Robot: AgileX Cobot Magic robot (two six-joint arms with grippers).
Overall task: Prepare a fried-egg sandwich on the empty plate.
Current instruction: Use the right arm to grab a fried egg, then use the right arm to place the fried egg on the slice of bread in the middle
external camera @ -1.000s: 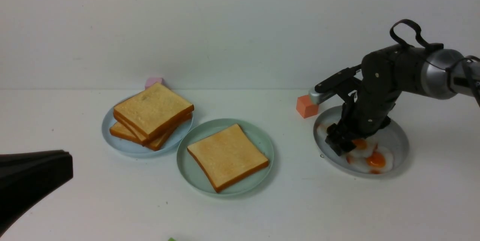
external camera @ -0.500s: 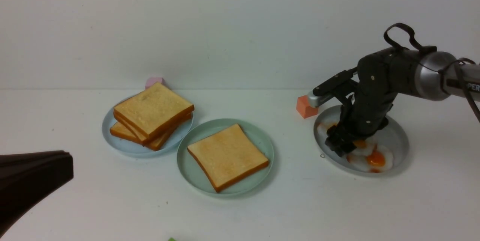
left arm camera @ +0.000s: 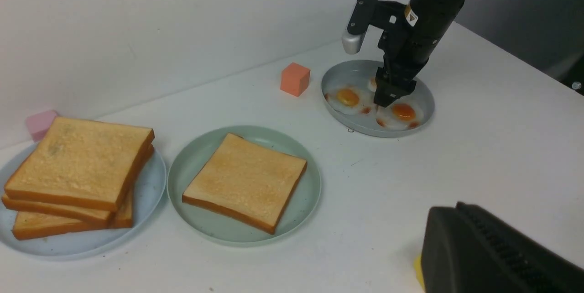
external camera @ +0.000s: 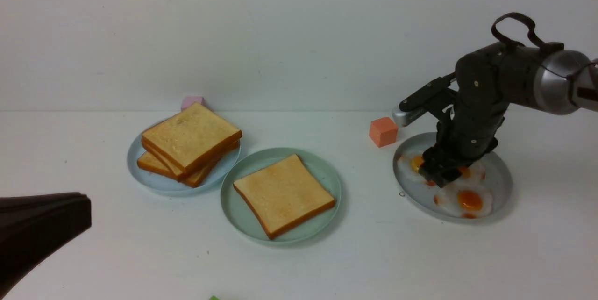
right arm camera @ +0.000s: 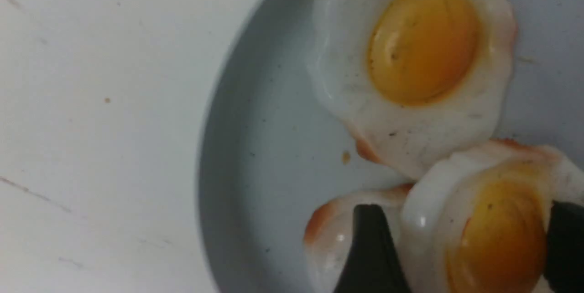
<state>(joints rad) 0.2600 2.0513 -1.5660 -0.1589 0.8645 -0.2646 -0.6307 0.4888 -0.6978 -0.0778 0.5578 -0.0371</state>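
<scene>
The sandwich [external camera: 283, 195] was found to be no more than one bare slice on the mint plate [external camera: 322, 169], with the eggs heaped on the grey plate [external camera: 500, 178] well to the right. The left gripper [external camera: 70, 216] was seen shut and empty. The right gripper [right arm camera: 467, 256] was set astride the top egg [right arm camera: 497, 220], and whether it was pinched could not be told. Since one finger [right arm camera: 369, 247] appeared planted on an overlapped lower egg [right arm camera: 328, 233], that neighbour could be dragged along, or the slick rim dropped short of the slice.

Item I logged: round mint-green plate [external camera: 322, 171], centre of the surface [external camera: 373, 253], carrying one golden-brown toast slice [external camera: 283, 195], lying flat.
</scene>
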